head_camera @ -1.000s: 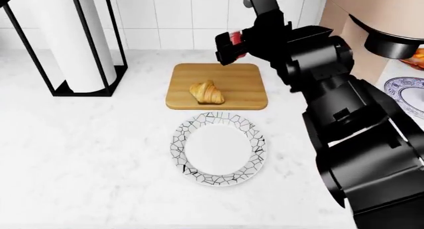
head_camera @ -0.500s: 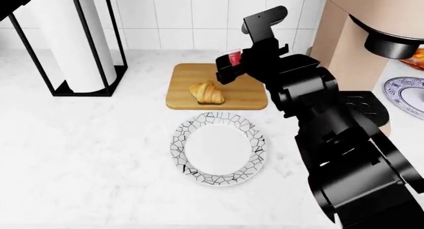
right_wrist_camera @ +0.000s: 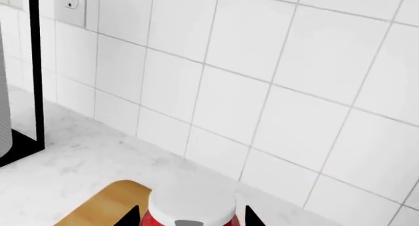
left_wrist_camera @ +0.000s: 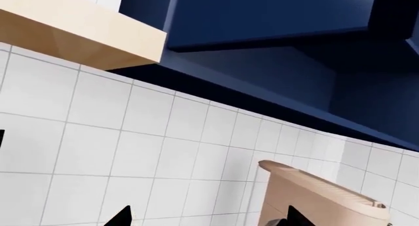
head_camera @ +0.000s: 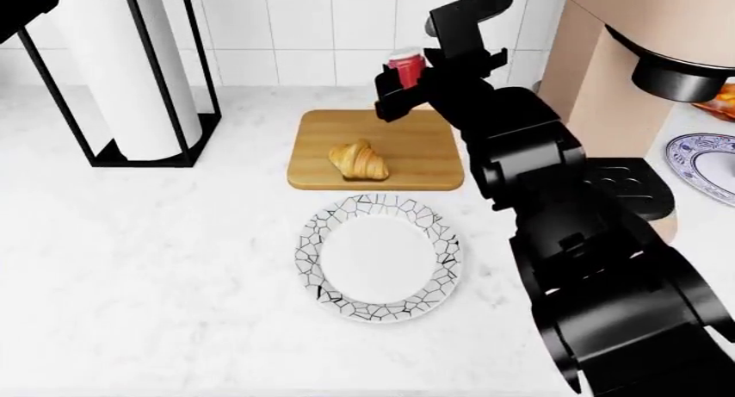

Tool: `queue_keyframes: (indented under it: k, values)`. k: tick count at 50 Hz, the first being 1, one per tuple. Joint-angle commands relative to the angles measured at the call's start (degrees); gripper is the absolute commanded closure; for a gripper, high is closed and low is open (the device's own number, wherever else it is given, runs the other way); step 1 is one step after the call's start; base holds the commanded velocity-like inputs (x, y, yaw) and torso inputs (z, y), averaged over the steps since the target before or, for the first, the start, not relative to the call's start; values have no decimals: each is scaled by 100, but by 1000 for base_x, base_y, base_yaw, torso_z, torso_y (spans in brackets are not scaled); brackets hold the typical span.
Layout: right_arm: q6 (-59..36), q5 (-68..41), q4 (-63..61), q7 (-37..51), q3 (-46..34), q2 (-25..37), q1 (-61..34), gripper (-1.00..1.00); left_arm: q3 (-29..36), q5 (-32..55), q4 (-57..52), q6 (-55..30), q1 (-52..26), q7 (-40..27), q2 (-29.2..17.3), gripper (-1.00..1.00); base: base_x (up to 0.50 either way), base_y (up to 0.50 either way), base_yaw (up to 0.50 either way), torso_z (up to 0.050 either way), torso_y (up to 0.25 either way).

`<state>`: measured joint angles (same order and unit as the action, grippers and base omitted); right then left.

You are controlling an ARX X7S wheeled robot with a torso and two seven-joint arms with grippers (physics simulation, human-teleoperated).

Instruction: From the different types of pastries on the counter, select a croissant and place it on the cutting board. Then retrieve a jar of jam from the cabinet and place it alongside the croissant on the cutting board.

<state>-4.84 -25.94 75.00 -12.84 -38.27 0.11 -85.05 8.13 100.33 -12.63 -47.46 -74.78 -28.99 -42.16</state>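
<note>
The golden-brown croissant [head_camera: 360, 159] lies on the light-brown cutting board [head_camera: 425, 147] on the white marble counter [head_camera: 161, 259]. My right gripper [head_camera: 402, 77] is shut on the jar of jam [head_camera: 405, 65], red with a white lid, and holds it above the board's far edge. The right wrist view shows the jar's white lid [right_wrist_camera: 192, 202] between my fingertips [right_wrist_camera: 134, 217], with a corner of the board [right_wrist_camera: 108, 204] beneath. My left gripper [left_wrist_camera: 206, 218] is open and empty, raised high and facing the tiled wall; only its fingertips [left_wrist_camera: 121, 217] show. The other pastries are out of view.
A white black-crackle plate [head_camera: 377, 257] lies in front of the board. A paper-towel roll in a black stand [head_camera: 126, 70] is at the back left. A beige appliance [head_camera: 643, 52] and a blue-patterned plate [head_camera: 703, 160] are at the right. Navy cabinets [left_wrist_camera: 275, 35] hang above.
My right gripper dipped with the jar toward the board's far edge, then rose slightly and tilted back toward the wall. The croissant and board have not moved.
</note>
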Motion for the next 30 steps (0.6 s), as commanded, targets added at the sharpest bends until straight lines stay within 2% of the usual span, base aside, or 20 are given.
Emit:
queue_keyframes:
  k: [1, 8, 30]
  values:
    - [217, -63, -1, -9, -89, -10, -12, 100, 30, -61, 55, 14, -10, 65, 9, -100, 0, 0, 0, 0, 0]
    - [156, -393, -1, -13, -429, -10, -4, 100, 52, -121, 38, 11, -15, 65, -14, -100, 0, 0, 0, 1, 0]
    - [-62, 237, -1, -106, 167, -9, -30, 100, 79, -93, -3, 18, -13, 15, -33, -100, 0, 0, 0, 0, -8]
